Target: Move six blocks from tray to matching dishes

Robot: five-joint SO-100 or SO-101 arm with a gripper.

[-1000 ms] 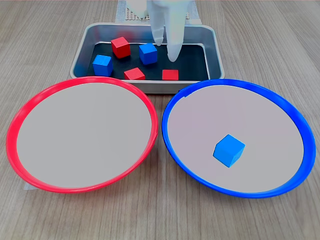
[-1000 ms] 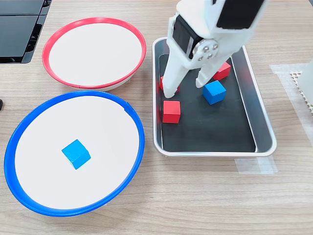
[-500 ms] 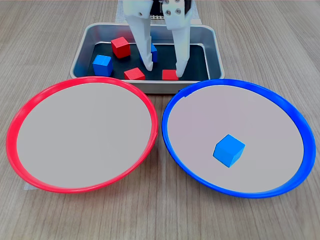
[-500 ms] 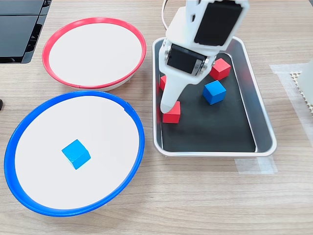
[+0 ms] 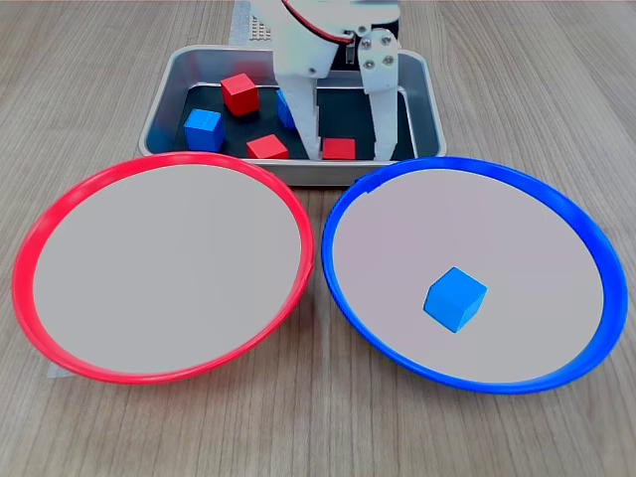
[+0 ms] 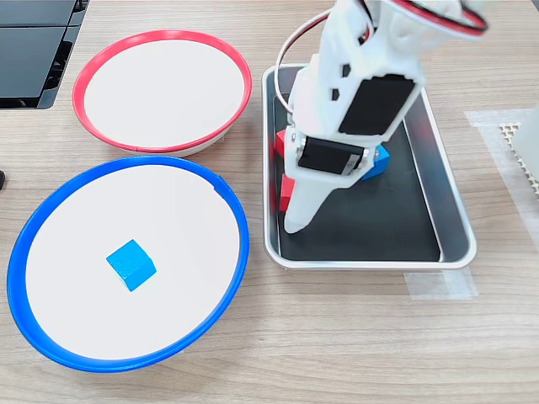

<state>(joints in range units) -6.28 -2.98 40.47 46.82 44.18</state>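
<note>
Left to right in the first exterior view.

Red-rimmed dish (image 5: 164, 268): on the wooden table (image 5: 79, 89), pale centre bare, rim just beside that of the neighbouring dish.

Tray (image 5: 161, 104): silver walls, black bottom, behind both dishes. Contents from the first exterior view's left: blue block (image 5: 203, 129) near the left wall; red block (image 5: 239, 93) further back; red block (image 5: 267, 148) at the near wall; blue block (image 5: 285, 107), mostly hidden behind the white arm; red block (image 5: 339, 149) at the near wall, between the two fingers.

Gripper (image 5: 349, 151): white, pointing down into the tray, fingers apart, one on each side of the near red block and not closed. Contact with that block not discernible. In the second exterior view, gripper (image 6: 296, 220) low over the tray's black bottom, the arm covering most of the blocks.

Blue-rimmed dish (image 5: 477, 268): on the first exterior view's right, holding a single blue block (image 5: 455, 299) near the centre, well apart from the rim.
</note>
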